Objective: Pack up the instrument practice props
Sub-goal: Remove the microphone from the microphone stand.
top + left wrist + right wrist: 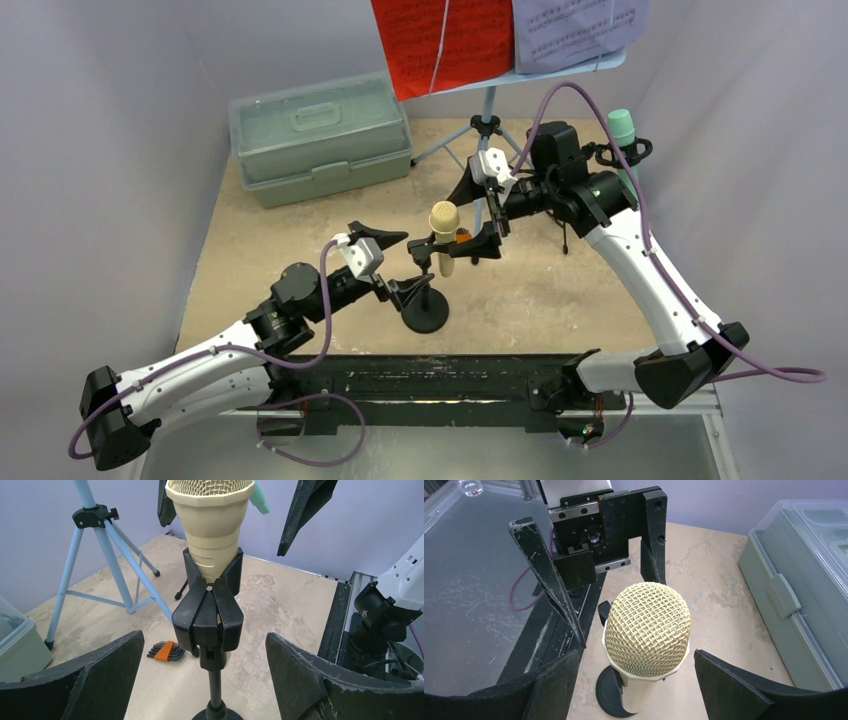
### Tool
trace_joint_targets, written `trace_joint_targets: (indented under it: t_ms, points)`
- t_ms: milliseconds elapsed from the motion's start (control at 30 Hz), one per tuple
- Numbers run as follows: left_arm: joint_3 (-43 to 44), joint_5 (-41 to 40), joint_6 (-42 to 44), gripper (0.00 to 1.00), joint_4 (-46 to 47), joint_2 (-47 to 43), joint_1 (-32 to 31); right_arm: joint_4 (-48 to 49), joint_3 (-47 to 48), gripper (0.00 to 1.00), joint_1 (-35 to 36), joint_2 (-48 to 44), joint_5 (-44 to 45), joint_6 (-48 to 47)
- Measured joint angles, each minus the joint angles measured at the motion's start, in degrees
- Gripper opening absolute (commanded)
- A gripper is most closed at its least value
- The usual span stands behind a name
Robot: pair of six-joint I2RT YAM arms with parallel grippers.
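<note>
- We see the tan microphone standing upright near the middle of the table. Its long axis is vertical, with the mesh head on top and the narrow end pointing down.
- Its body sits in the black clip of the round-base holder, whose stem rises straight from the disc foot.
- The left gripper has its jaws spread wide. They sit low on either side of the clip, clear of it.
- The right gripper also has its jaws spread. They flank the mesh head from the far side, touching nothing.
- The teal microphone stands head up at the far right, behind the right arm.
- At the back, the red sheet and purple sheet rest on the light-blue rack.
- The pale green case lies shut at the far left.
- An orange-and-black hex key set lies flat just beyond the holder.
</note>
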Motion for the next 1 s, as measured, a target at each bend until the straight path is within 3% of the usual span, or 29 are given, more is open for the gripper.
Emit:
trace_joint_targets:
  t_ms: [300, 467, 500, 600, 667, 767, 1000]
  points:
    - [0.02, -0.13, 0.26, 0.76, 5.22, 1.62, 0.0, 2.58, 0.0, 0.75, 0.26, 0.81, -1.33, 3.32]
    - [0.02, -0.17, 0.07, 0.65, 8.63, 2.01, 0.0, 3.02, 0.0, 0.62, 0.26, 0.85, -1.33, 3.76]
    - [0.02, -0.17, -0.09, 0.57, 9.18, 2.05, 0.0, 3.1, 0.0, 0.59, 0.26, 0.85, -1.36, 3.82]
    - [0.02, -0.13, -0.74, 0.12, 10.4, 2.08, 0.02, 3.41, 0.0, 0.47, 0.26, 0.85, -1.33, 4.07]
    - [0.0, 0.11, -1.07, 0.0, 10.95, 2.12, 0.0, 3.58, 0.0, 0.36, 0.24, 0.85, -1.29, 4.17]
    - [0.0, 0.33, -0.79, 0.0, 11.23, 2.21, 0.0, 3.65, 0.0, 0.25, 0.26, 0.85, -1.18, 4.48]
    - [0.0, 0.68, -0.76, 0.0, 10.86, 1.99, 0.0, 3.52, 1.18, 0.19, 0.22, 0.85, 0.28, 4.55]
